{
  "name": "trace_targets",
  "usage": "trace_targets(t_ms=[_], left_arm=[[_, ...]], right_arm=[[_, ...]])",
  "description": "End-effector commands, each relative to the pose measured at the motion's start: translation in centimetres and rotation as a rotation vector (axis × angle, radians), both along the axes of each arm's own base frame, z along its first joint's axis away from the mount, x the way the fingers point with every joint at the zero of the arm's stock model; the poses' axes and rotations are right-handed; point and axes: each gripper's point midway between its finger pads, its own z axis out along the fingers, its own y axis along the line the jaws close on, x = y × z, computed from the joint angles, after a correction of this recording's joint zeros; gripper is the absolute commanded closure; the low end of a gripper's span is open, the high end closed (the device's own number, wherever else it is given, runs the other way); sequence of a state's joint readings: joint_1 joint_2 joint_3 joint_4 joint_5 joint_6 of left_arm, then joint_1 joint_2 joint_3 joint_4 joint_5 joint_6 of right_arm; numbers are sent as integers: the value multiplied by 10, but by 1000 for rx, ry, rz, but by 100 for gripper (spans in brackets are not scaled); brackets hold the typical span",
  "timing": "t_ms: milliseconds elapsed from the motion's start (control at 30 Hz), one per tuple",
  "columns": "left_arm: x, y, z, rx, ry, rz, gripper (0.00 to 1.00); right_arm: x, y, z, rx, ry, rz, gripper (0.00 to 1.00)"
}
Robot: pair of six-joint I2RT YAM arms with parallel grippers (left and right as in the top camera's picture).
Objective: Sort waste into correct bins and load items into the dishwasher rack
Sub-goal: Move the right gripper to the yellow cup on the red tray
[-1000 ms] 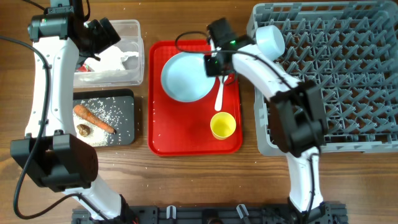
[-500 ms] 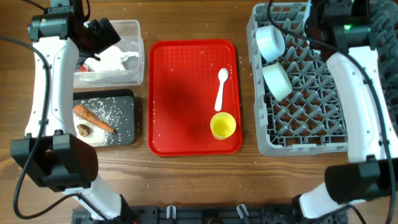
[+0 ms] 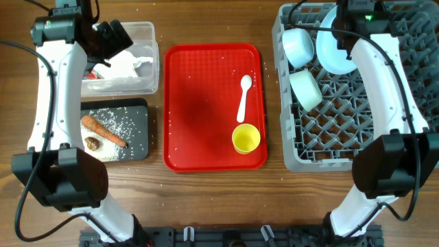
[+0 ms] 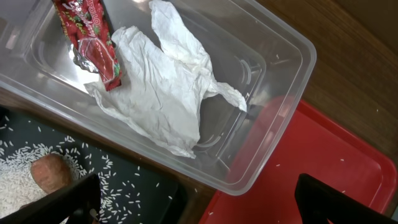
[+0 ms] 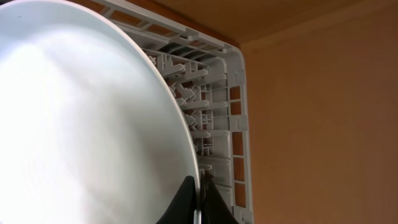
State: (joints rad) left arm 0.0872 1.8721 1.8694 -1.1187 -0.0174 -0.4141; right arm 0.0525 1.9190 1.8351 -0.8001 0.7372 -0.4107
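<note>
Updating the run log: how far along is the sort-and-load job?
Done: napkin and red wrapper lie in the clear tub; carrot, rice and brown lump on the black tray; two pale blue bowls sit in the dishwasher rack. In hand: the right gripper pinches the pale blue plate over the rack's far end. Remaining: white spoon and yellow cup, both on the red tray.
</note>
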Motion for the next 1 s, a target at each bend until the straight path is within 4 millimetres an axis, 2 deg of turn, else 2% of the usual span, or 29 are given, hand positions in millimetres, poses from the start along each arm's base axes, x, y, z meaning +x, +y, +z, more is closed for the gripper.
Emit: trace_targets(t_ms=[0, 233, 367, 433, 467, 500, 533, 600, 667, 733, 833, 900, 967], left_arm=[[3, 3, 2, 1, -9, 18, 0], [3, 3, 2, 1, -9, 17, 0], [3, 3, 2, 1, -9, 17, 0], [3, 3, 2, 1, -9, 17, 0], [3, 3, 2, 1, -9, 18, 0], [3, 3, 2, 1, -9, 18, 0], [3, 3, 2, 1, -9, 18, 0], [3, 3, 2, 1, -9, 17, 0], [3, 3, 2, 1, -9, 17, 0], [3, 3, 2, 1, -9, 17, 0], [3, 3, 2, 1, -9, 17, 0], [3, 3, 2, 1, -9, 18, 0], [3, 3, 2, 1, -9, 17, 0]], right_arm=[[5, -9, 5, -64, -32, -49, 96], [7, -9, 6, -61, -39, -44, 94], [7, -9, 5, -62, -35, -43, 65], [7, -8, 4, -54, -36, -40, 29], [7, -1, -2, -17, -22, -15, 4], [5, 2, -3, 13, -47, -41, 0], [1, 8, -2, 38, -63, -58, 0], [-16, 32, 11, 87, -84, -55, 0], [-32, 79, 19, 209, -45, 84, 0], [-52, 145, 20, 453, 10, 277, 0], [-85, 225, 13, 821, 157, 505, 0], [-97, 248, 14, 947, 211, 573, 0], [-103, 251, 12, 1002, 227, 526, 1]])
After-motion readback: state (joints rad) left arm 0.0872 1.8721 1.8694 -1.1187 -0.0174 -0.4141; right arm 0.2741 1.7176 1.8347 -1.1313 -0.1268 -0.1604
